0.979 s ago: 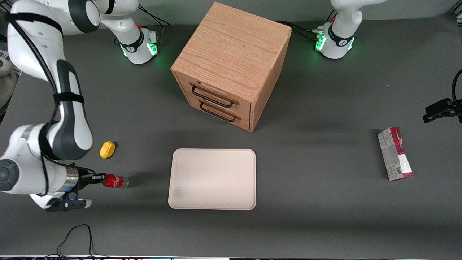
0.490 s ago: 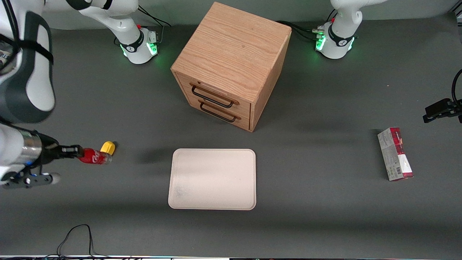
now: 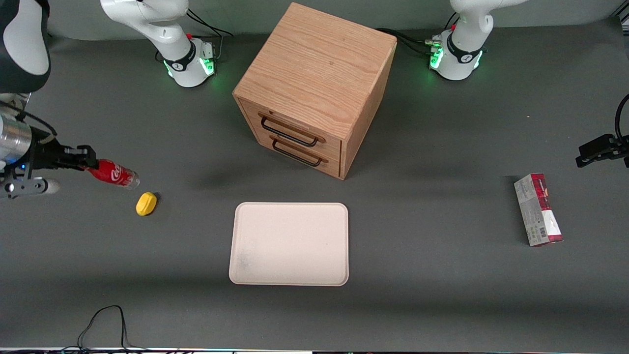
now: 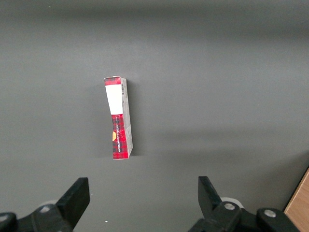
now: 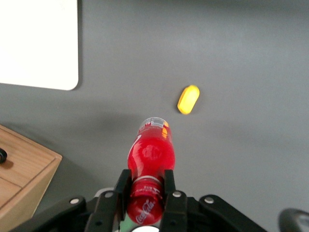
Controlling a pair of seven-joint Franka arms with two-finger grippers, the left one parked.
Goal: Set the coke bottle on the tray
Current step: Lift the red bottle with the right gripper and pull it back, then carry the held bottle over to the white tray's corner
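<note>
Coke bottle (image 3: 112,174) clamped at its cap end in gripper (image 3: 87,160), held above table.
Long axis pointing away from gripper toward tray (image 3: 289,244) (well apart, nearer front camera, toward parked arm's end).

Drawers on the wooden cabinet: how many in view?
2. The upper drawer and the lower drawer sit stacked on the cabinet front, each with a dark handle. The gripper, toward the working arm's end, grips the coke bottle.
</note>
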